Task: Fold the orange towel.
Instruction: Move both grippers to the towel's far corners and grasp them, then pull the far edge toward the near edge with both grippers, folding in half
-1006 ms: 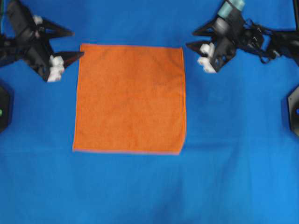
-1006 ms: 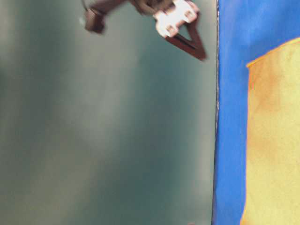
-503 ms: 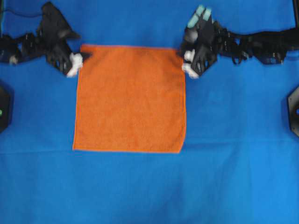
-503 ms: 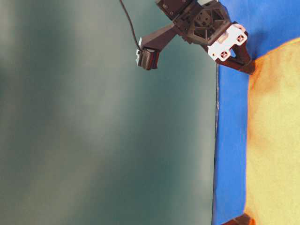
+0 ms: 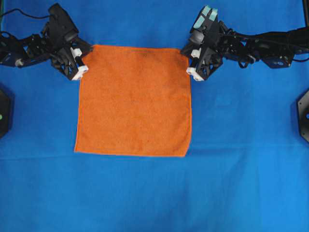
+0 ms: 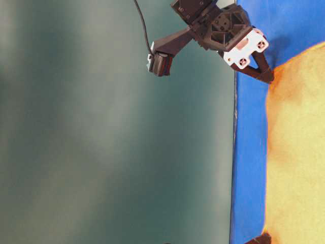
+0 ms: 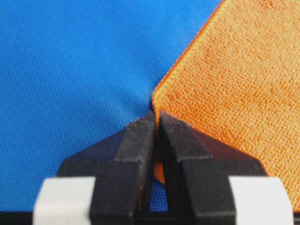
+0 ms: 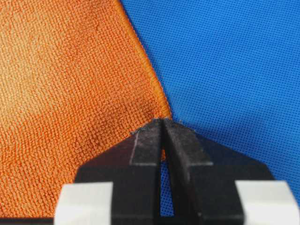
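Barely begun: square orange terry towel (image 5: 133,101) flat, unfolded on blue table cloth (image 5: 241,183), far corners seemingly pinched by closed left gripper (image 7: 157,123) and right gripper (image 8: 163,126); folding itself remains.

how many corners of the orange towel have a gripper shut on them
2. The left gripper pinches the far left corner of the orange towel, and the right gripper pinches the far right corner. The two near corners lie free on the blue cloth.
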